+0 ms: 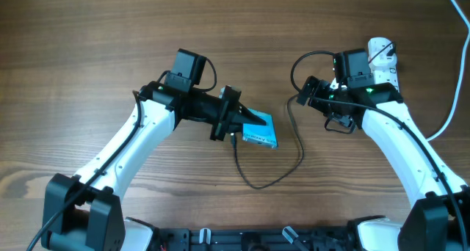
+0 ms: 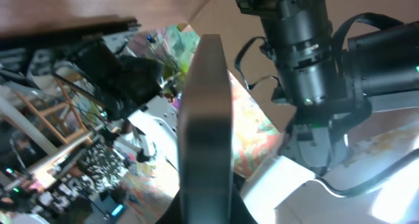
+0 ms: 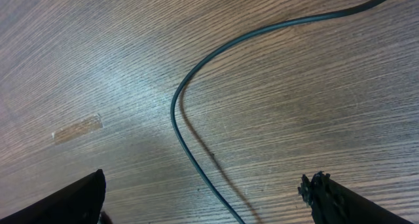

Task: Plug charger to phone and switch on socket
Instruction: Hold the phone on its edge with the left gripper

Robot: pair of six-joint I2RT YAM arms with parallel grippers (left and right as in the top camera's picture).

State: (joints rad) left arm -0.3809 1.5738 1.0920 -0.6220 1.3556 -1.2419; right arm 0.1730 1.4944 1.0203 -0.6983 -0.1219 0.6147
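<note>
Left gripper (image 1: pixel 248 122) looks clamped on the phone (image 1: pixel 263 133), taking it at its left end, though I judge that from overhead alone; the left wrist camera gives me only the phone edge-on, a dark slab down the middle. I expect the phone to be stiff, smooth and easy to let slip, so a hold across its long edges seems safest. From beside the phone's lower left corner, the charger loops below it and climbs on its right side; I cannot tell whether the tip is seated. That lead looks thin and limp, so I would take it just behind the plug tip, where it is stiffest. Right of the phone, the right gripper (image 3: pixel 209 204) hangs with its fingers spread wide and nothing between them, over the table (image 3: pixel 98 67), the charger's lead passing beneath. Further right, above the phone's level, the socket (image 1: pixel 382 54) is half covered by that arm's wrist; I cannot pick out its switch, and the strip looks light enough to slide under a push. A white cable (image 1: pixel 457 67) hangs far right, near the arm's path.
</note>
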